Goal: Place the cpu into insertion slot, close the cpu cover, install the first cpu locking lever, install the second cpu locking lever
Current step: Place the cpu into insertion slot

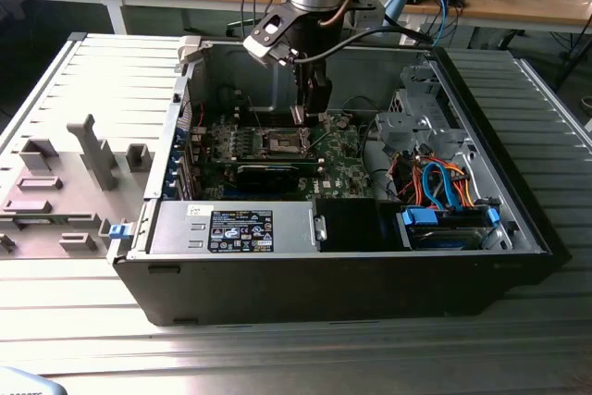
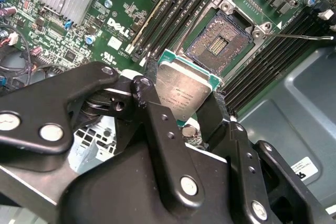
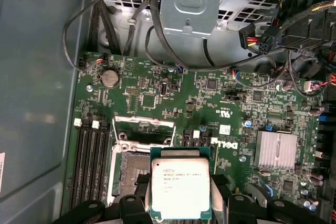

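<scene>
One cpu gripped above the open slot

The pincer (image 2: 181,97) is clamped on the cpu (image 3: 181,187) by two opposite edges, holding it in the air above the insertion slot (image 2: 220,43), unseated. The cpu cover (image 3: 143,125) stands tilted open at the slot's edge. Around them spreads the green motherboard (image 1: 347,159), inside the open computer case (image 1: 324,289).
</scene>
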{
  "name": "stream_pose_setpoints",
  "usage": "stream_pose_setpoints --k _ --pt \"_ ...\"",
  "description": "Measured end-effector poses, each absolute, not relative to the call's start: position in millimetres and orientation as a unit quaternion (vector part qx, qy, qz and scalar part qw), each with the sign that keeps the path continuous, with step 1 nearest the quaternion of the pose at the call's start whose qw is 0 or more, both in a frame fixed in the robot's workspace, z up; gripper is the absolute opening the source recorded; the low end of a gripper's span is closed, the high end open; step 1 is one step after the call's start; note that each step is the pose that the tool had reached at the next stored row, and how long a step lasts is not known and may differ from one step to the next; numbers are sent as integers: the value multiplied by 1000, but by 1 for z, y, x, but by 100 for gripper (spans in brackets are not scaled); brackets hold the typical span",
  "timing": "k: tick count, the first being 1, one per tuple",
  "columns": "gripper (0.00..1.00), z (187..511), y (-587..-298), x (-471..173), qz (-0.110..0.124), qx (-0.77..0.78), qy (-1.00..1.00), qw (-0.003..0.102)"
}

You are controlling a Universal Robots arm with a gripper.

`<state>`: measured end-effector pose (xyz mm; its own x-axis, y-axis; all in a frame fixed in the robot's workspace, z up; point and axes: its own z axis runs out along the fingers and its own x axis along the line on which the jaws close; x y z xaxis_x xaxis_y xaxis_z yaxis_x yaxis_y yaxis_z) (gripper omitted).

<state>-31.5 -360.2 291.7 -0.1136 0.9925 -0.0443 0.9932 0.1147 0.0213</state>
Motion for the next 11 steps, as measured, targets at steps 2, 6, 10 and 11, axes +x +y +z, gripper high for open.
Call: stream_pose_setpoints --k 2,6,10,11 --pt "55 292 -360 -31 -7 667 745 24" --pt "55 292 -360 -31 -7 669 743 24" --pt "55 292 -360 -31 -7 671 741 24" --pt "55 292 -360 -31 -7 672 740 24"
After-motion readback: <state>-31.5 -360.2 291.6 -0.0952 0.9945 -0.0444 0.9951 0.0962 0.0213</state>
